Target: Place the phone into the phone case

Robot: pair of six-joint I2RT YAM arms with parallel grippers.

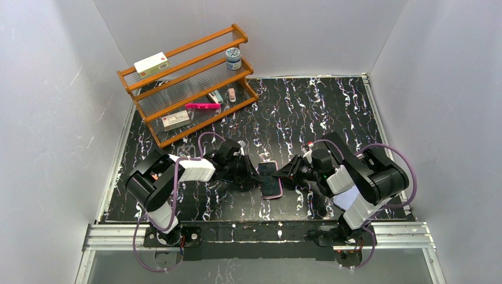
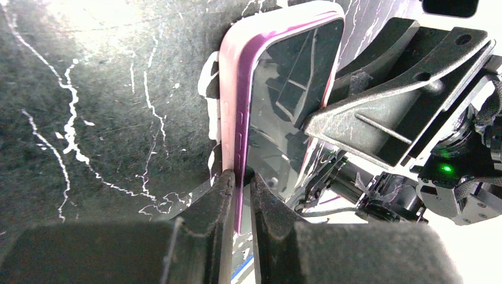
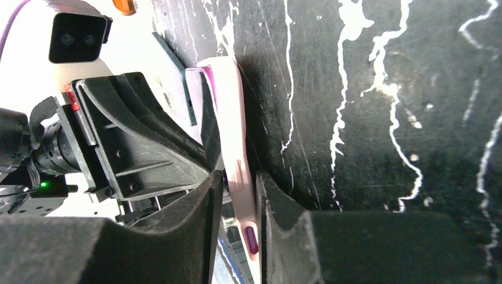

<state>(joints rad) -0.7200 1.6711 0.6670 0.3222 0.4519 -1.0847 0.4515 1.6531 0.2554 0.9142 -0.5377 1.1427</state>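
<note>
Phone sits dark face up in the pink phone case at mid table, btwn both arms. Can't tell if it's fully seated: right wrist view shows a dark slab edge beside the case rim, the rest hidden behind the other arm's fingers. Left gripper is pinched tight on the case's side wall. Right gripper is partly open around the opposite rim; the case end is cut off by its pads. Wooden rack w/ small items stands far back-left

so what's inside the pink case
A dark glossy slab, apparently the phone, fills the pink case. The left gripper pinches one edge and the right gripper straddles the opposite one, covering parts of the rim, so full seating there cannot be seen.
</note>
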